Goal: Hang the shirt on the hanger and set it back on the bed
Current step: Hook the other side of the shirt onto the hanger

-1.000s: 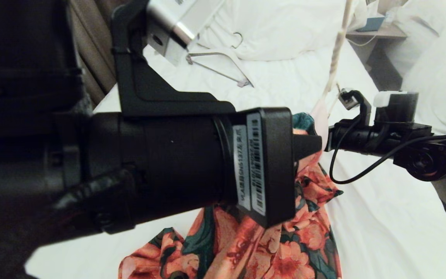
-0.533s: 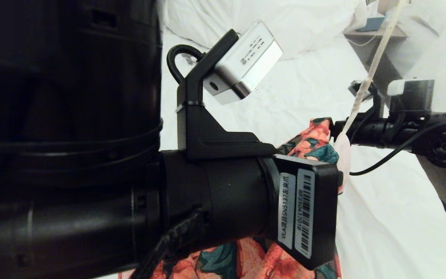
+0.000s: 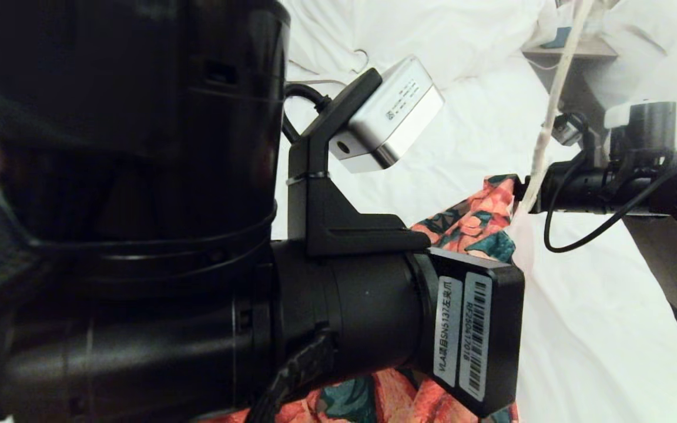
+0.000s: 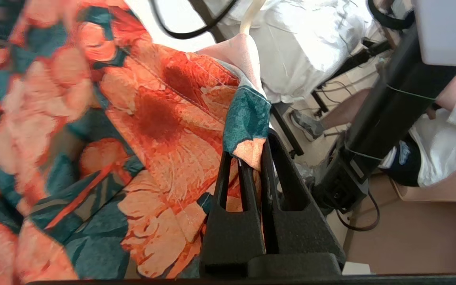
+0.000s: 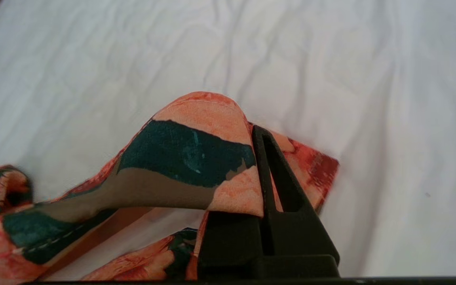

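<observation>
**Both grippers clamp floral shirt above the bed**

A white-sheeted bed (image 3: 579, 329) fills the background of the head view, its pillows (image 3: 432, 35) bunched at the far end. Most of that view is blocked by the robot's left arm (image 3: 138, 235), a broad black housing that reaches in from the left with a silver camera box (image 3: 388, 114) mounted on a bracket above its wrist. From the right edge the slimmer right arm (image 3: 609, 191) extends level toward the middle.

Between the two arms hangs the shirt (image 3: 473, 220), coral-orange flowers on dark green, lifted off the sheet, with more of its cloth showing below the left arm. In the left wrist view the left gripper (image 4: 251, 158) has its black fingers pressed together on a folded edge of the shirt, fabric pinched between them. The right wrist view shows the right gripper (image 5: 257, 158) likewise closed tight on a hump of the shirt's cloth, with the bare sheet behind it.

A thin cream-white cord rises steeply just beside the right gripper, its lower end meeting the raised shirt edge. A grey-white hanger's hook (image 3: 362, 59) peeks out on the bed near the pillows. A seated person's leg (image 4: 331, 114) appears in the left wrist view, beside another bed.
</observation>
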